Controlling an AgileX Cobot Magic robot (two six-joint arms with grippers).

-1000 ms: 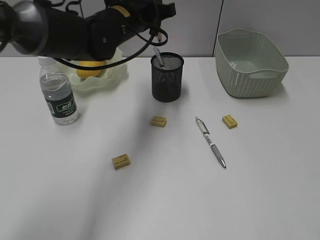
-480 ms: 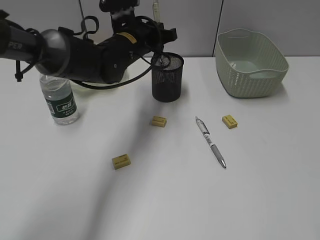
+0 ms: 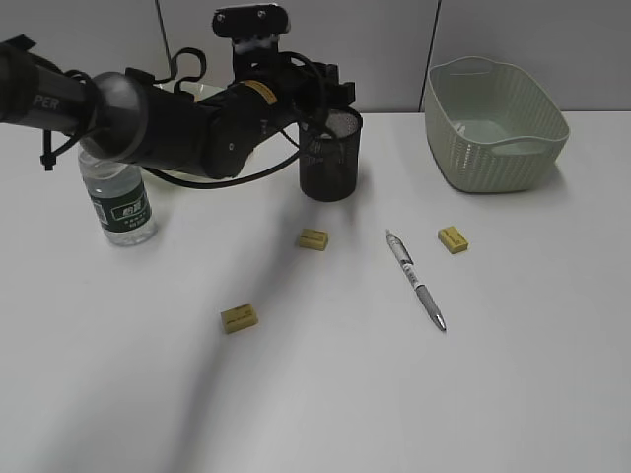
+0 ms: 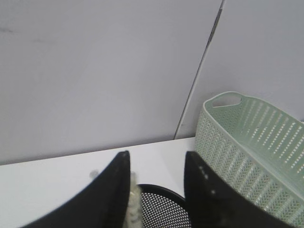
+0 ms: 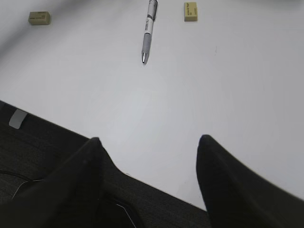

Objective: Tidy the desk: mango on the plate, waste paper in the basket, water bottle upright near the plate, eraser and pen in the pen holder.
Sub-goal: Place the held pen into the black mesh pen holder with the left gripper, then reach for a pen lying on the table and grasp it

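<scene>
The left tool hangs right over the black mesh pen holder, its two dark fingers parted; in the left wrist view a pale, blurred slender thing lies against the inner face of the left-hand finger, above the holder's rim, and whether it is gripped cannot be told. The arm behind it carries white lettering ending in "PER" on its dark sleeve and a small yellow sticker too small to read. The water bottle stands upright on the white surface at the left, its dark green label bearing white print too small to read. The plate and mango are hidden behind the arm. The pale green woven basket sits at the far right. A pen lies flat on the surface, tip toward the camera, between two of three yellow erasers: one just in front of the pen holder, one to the pen's right, one nearer the front; faint marks on them cannot be read. The right tool hovers open and empty above the surface's near edge.
</scene>
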